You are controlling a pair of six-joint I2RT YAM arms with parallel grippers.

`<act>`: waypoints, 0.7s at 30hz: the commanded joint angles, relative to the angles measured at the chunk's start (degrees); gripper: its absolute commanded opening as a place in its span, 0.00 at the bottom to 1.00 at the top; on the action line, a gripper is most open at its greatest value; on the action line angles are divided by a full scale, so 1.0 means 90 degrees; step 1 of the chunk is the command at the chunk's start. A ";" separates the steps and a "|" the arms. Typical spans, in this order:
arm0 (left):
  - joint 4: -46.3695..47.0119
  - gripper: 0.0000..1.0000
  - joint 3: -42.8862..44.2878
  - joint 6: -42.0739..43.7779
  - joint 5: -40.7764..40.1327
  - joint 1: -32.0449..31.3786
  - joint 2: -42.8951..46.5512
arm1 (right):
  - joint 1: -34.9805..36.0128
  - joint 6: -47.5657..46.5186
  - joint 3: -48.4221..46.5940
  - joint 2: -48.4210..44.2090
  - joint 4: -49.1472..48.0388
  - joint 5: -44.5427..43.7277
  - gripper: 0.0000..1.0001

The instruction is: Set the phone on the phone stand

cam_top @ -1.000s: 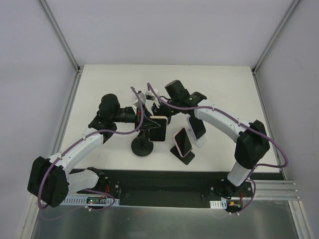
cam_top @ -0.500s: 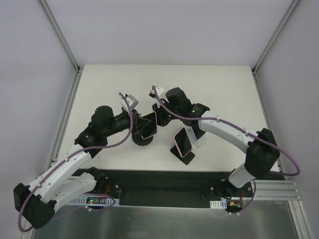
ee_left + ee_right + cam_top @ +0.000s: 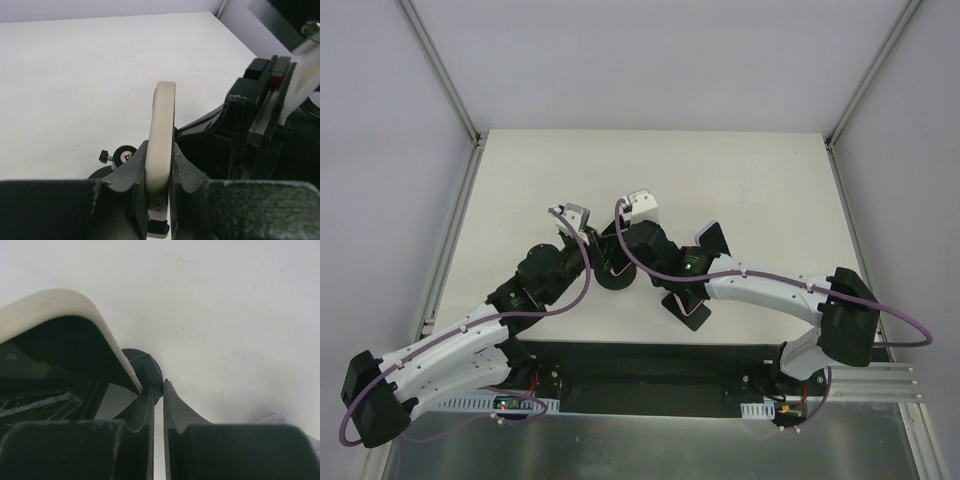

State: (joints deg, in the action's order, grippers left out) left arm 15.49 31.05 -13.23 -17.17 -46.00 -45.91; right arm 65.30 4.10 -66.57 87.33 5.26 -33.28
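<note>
Phone (image 3: 162, 145) is edge-on and upright in the left end effector (image 3: 161, 161), both fingers clamped flat on its cream case. It sits right above the phone stand (image 3: 617, 280). The wrist view shows the stand's knob just below and left of the phone. A second ago the phone already hung close to the stand, and the left arm has since turned it and shifted it a little. The right end effector (image 3: 156, 390) is beside it. Its jaws are nearly closed with a sliver of gap, and I see nothing held. I can't tell if the phone touches the cradle yet. I read this as the final seating step, and the two wrists are crowded close over the worktop (image 3: 750, 180).
</note>
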 commanded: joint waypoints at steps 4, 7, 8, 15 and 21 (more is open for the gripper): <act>0.0652 0.00 -0.0432 0.0299 -0.2732 0.0423 -0.0543 | 0.1103 0.0960 -0.0632 -0.0514 -0.0096 -0.0999 0.00; 0.0760 0.00 -0.0627 0.0289 -0.2692 0.0423 -0.0514 | 0.1463 0.0786 -0.0641 -0.0504 -0.0144 -0.1437 0.00; 0.0789 0.00 -0.0647 0.0299 -0.2595 0.0423 -0.0495 | 0.1562 0.0727 -0.0718 -0.0427 -0.0087 -0.1497 0.00; 0.0048 0.00 -0.0569 0.0055 -0.1834 0.0423 0.0099 | 0.1837 -0.0053 -0.0388 -0.0894 0.0002 -0.1158 0.03; -0.0615 0.00 -0.0569 -0.0180 -0.0216 0.0423 0.1280 | 0.0670 -0.1793 0.0110 -0.1714 0.0079 0.3166 0.73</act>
State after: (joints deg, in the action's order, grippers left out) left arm 18.92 26.76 -12.53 -29.47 -42.52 -40.53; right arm 79.24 -2.24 -66.59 76.86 5.50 -33.10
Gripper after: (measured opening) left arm 0.129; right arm 0.613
